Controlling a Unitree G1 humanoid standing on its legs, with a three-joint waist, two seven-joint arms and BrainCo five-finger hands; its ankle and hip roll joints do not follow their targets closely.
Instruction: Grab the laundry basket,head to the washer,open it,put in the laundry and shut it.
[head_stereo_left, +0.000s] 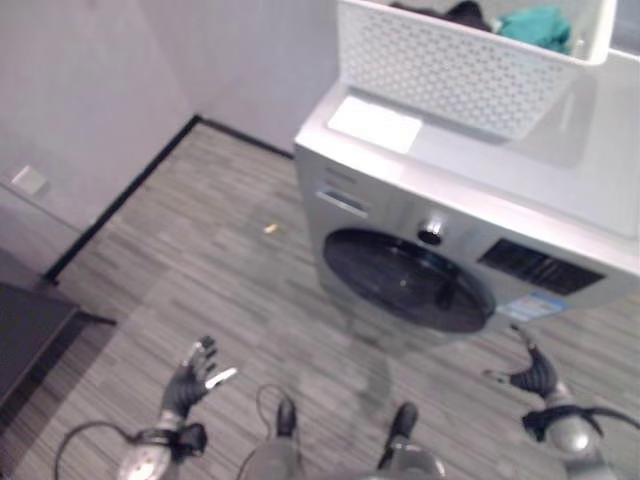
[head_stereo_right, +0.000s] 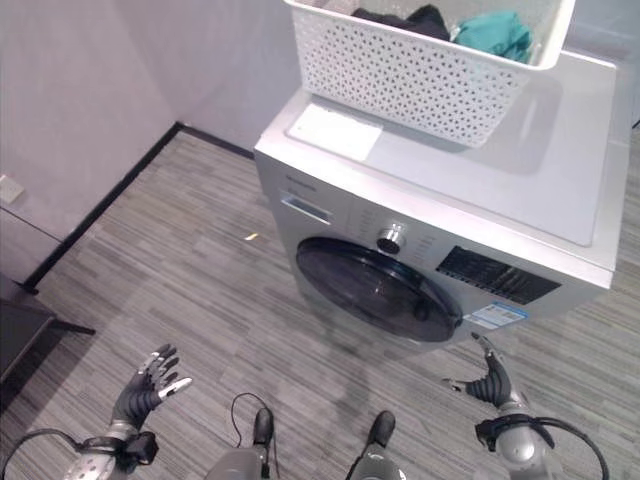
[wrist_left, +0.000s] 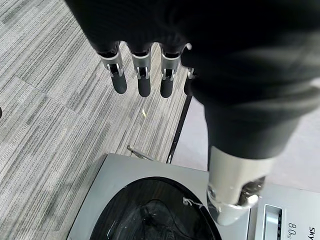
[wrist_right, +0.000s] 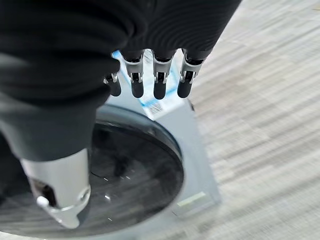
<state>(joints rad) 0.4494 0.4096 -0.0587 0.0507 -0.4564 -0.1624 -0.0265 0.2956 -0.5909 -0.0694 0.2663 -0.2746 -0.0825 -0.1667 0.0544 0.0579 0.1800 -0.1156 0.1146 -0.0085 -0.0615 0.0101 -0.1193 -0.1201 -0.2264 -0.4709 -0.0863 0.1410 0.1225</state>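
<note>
A white perforated laundry basket stands on top of the silver washer, with dark and teal laundry inside it. The washer's round dark door is shut; it also shows past my fingers in the wrist views. My left hand hangs low at the left over the floor, fingers straight and holding nothing. My right hand is low at the right, just below the washer's front corner, fingers relaxed and holding nothing.
Grey striped flooring spreads in front of the washer. Grey walls with a black skirting line run along the left and back. A dark low piece of furniture sits at the far left. A small yellowish scrap lies on the floor.
</note>
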